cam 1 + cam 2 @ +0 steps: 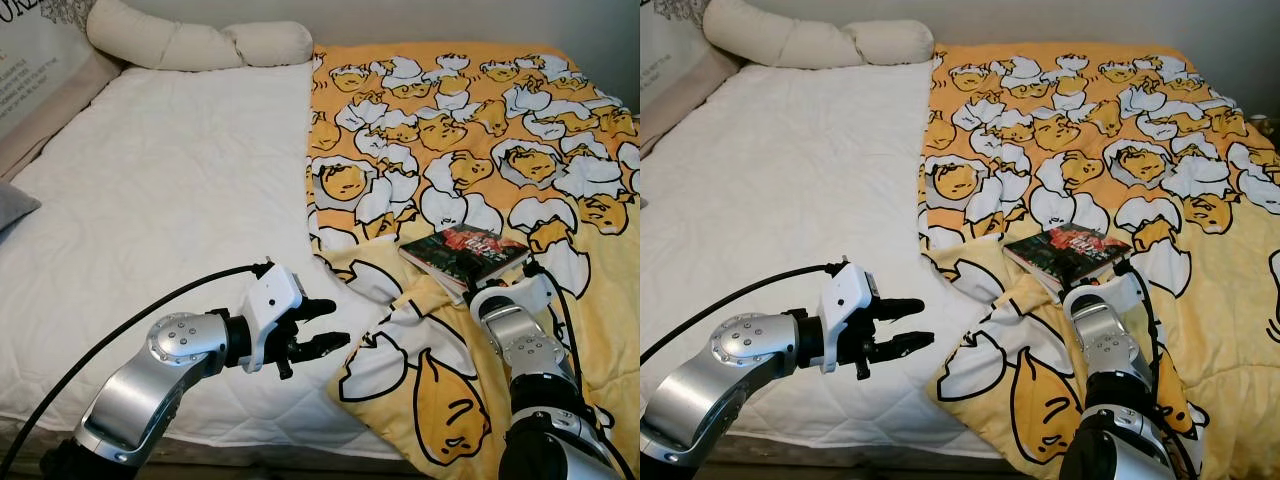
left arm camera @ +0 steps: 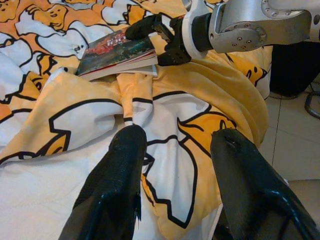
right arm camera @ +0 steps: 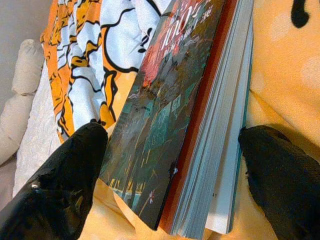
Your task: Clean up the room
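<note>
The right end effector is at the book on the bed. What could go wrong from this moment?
1. The right end effector is open astride the book, whose pages are slightly splayed; closing might catch only some of them.
2. The book lies on a rumpled yellow blanket, so a finger may pinch cloth and drag it.
3. The open left end effector hovers nearby over the blanket's edge and could snag it.

A long cream bolster pillow (image 1: pixel 200 42) lies across the head of the bed. A grey cushion (image 1: pixel 14 207) rests at the white mattress's (image 1: pixel 150 200) left edge. Pale tiled floor (image 2: pixel 295 135) shows beside the bed.
</note>
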`<state>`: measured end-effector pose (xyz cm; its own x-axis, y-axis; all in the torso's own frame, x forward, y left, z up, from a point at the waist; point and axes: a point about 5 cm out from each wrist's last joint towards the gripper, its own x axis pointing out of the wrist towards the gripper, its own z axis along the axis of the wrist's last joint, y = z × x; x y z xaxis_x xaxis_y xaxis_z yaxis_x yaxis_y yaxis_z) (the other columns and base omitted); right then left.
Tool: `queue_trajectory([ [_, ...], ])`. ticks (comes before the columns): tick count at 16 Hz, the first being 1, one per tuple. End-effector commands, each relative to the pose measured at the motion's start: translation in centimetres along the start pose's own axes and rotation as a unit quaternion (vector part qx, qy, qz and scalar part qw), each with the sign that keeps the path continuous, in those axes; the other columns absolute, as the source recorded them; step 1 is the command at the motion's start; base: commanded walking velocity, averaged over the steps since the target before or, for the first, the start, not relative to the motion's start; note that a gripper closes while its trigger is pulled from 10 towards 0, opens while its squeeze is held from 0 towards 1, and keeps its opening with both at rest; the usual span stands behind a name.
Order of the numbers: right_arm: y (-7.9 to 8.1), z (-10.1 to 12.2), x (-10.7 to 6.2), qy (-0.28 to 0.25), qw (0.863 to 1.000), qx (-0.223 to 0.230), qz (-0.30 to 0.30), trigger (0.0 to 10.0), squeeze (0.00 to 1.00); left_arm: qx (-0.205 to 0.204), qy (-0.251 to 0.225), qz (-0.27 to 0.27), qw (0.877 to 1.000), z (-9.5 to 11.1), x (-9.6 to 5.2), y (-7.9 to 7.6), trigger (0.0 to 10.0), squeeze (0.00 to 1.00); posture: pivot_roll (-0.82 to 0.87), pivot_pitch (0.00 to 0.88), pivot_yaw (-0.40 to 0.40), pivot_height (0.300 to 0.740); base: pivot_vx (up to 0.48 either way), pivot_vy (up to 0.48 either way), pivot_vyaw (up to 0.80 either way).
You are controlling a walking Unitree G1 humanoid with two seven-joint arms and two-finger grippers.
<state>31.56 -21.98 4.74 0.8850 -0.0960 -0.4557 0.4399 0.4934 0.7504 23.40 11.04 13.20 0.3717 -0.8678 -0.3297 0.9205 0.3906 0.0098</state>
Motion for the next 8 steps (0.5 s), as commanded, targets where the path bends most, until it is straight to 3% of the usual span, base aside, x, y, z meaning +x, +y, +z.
queue_trajectory([
  [1,-0.06,-0.48,-0.02,0.007,1.000,0.009,-0.002,10.0,0.00,0.011,-0.002,-0.001,1.000,0.56,-0.14,0.02,10.0,0.03,0.09,0.000,0.031,0.740,0.000,0.000,0.00],
  [8,-0.71,0.35,-0.97,-0.010,1.000,0.006,0.003,10.0,0.00,0.012,-0.003,-0.004,1.000,0.63,0.00,0.08,10.0,0.02,0.08,0.000,0.036,0.740,0.000,0.000,0.00],
])
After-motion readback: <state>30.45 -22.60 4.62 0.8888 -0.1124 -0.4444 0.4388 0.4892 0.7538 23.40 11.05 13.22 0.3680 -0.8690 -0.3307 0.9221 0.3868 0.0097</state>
